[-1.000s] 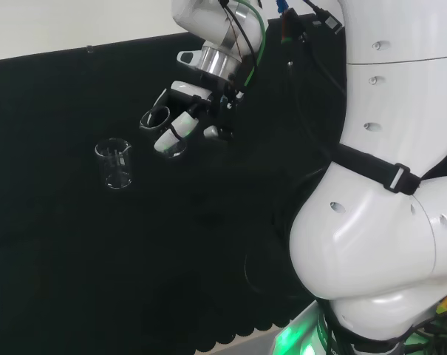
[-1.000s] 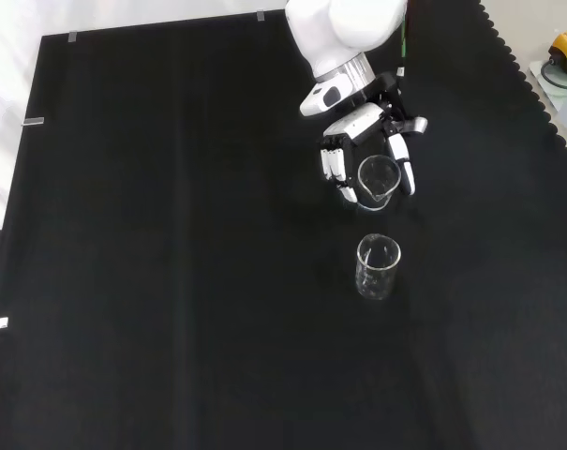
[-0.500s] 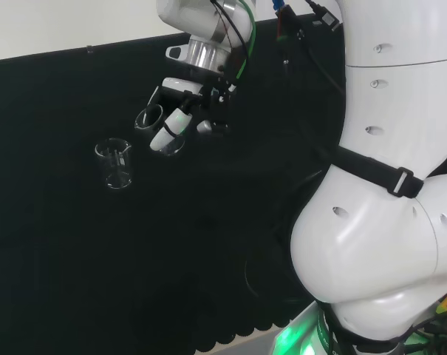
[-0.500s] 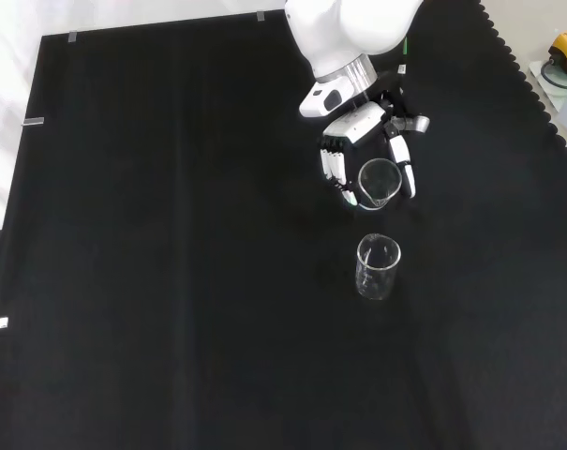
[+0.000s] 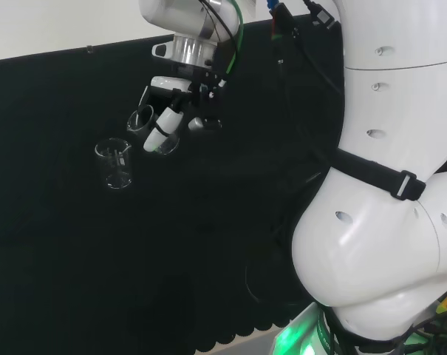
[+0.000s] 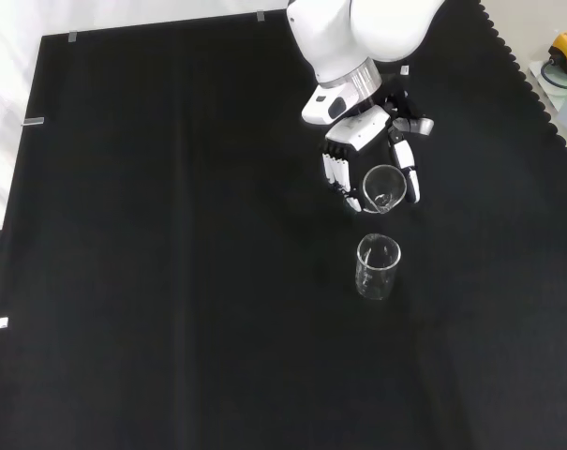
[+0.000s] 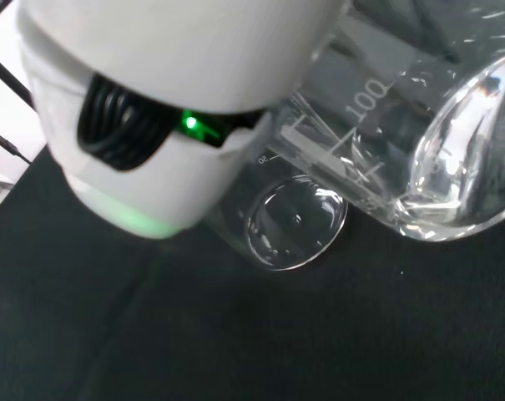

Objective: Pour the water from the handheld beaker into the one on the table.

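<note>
Fingers of our hand [image 6: 358, 131] curled round the handheld beaker [image 6: 383, 188], tilted above the desk [image 6: 171, 281]. From the wrist we saw its printed scale; the table beaker [image 6: 378, 266] stood upright nearby.

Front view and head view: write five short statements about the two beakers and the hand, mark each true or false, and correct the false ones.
1. The hand has its fingers curled round a clear beaker. True.
2. The held beaker stands on the black cloth. False: it is carried in the air, tilted, as the head view shows.
3. A second clear beaker stands upright on the cloth. True.
4. In the front view the standing beaker is above the hand. False: it is below the hand, nearer the camera.
5. The two beakers touch rim to rim. False: a gap of cloth shows between them in both views.
</note>
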